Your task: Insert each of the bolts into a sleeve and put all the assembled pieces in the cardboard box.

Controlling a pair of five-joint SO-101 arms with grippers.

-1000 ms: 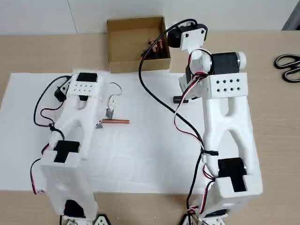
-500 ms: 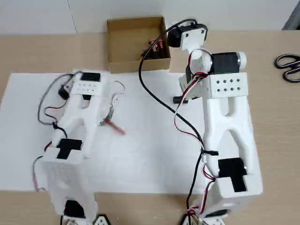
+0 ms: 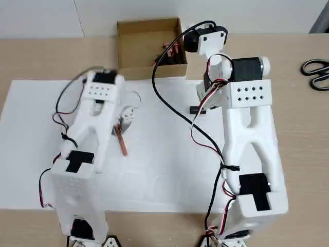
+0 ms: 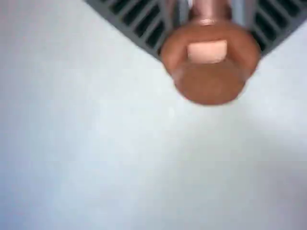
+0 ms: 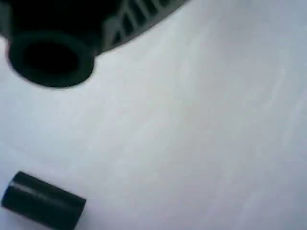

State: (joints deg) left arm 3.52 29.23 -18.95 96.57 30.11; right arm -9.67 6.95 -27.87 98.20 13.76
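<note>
Step in hand: I am at the joining step. Each arm holds one part, and the two parts are not yet together.
Left jaws: Closed on the bolt [image 3: 121, 140]. The copper bolt hangs over the white sheet [image 3: 154, 175], beside the left arm [image 3: 95, 123]. Its round head faces the left wrist camera.
Right jaws: Closed on a black sleeve [image 5: 50, 57]. The sleeve's open hole faces the right wrist camera. The right arm [image 3: 249, 128] is over the other side of the sheet.
Spare sleeve: One more black spare sleeve [image 5: 43, 207] lies flat on the sheet, apart from the held one.
Cardboard box: The cardboard box [image 3: 149, 21] sits on the tabletop at the far edge of the sheet. Some finished pieces [image 3: 172, 51] lie in one corner of it.
Gap: The bolt and the held sleeve are well apart.
Next move: I think I must bring both arms toward the middle. Then I turn them so the bolt's thin end points straight at the sleeve's hole, and push in slowly.
Watch out: If the two are not in line, the bolt may bump the rim and slip in the jaws.
</note>
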